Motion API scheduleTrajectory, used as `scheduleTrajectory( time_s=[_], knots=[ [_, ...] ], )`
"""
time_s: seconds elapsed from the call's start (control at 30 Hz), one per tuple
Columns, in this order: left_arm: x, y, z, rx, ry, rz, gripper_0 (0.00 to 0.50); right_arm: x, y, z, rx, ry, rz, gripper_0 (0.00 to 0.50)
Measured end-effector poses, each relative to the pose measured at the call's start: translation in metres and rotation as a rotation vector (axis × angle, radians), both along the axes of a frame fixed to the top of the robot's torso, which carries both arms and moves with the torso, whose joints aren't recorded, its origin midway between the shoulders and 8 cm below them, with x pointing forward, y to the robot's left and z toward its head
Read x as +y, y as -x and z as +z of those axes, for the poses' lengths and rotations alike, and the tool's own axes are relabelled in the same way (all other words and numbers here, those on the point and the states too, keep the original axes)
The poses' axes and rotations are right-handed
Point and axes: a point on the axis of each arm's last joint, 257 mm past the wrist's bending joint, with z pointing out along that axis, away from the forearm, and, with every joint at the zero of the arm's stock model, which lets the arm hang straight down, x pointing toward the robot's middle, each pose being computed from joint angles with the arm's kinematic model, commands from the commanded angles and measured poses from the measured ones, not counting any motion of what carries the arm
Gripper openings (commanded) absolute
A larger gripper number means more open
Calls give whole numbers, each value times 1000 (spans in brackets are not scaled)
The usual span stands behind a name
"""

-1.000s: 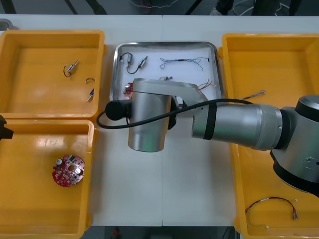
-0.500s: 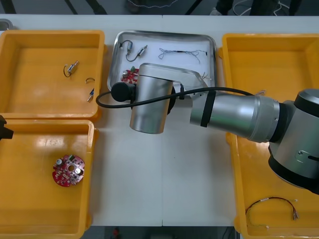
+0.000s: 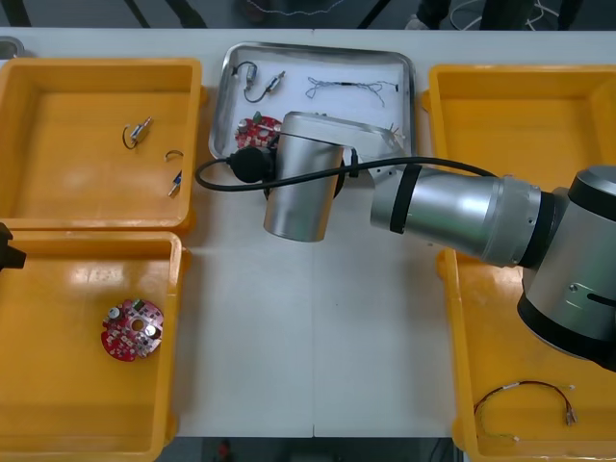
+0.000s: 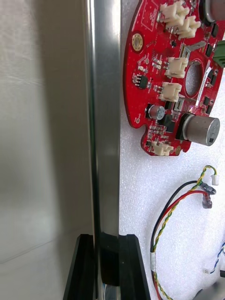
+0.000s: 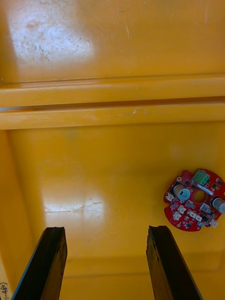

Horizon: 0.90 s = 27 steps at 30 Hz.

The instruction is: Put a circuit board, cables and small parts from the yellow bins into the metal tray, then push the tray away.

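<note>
Tray (image 4: 105, 117) held board (image 4: 173, 79), cables (image 4: 178, 201) and small parts (image 3: 277, 81); right gripper (image 4: 105, 239) pinched its rim between the fingers; pushing remained. Left gripper (image 5: 107, 229) hung open.

Between bins (image 3: 96, 67), tray (image 3: 318, 47); board (image 3: 255, 128), cables (image 3: 351, 89) inside, seemingly apart.
</note>
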Motion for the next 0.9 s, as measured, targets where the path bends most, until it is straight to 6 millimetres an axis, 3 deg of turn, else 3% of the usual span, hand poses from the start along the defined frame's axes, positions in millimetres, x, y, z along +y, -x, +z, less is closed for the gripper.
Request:
scheduleTrajectory(
  time_s=[0.9],
  knots=[
    [0,0,0,0,0,0,497,-2,-52,16,-126,-12,100,0]
  ],
)
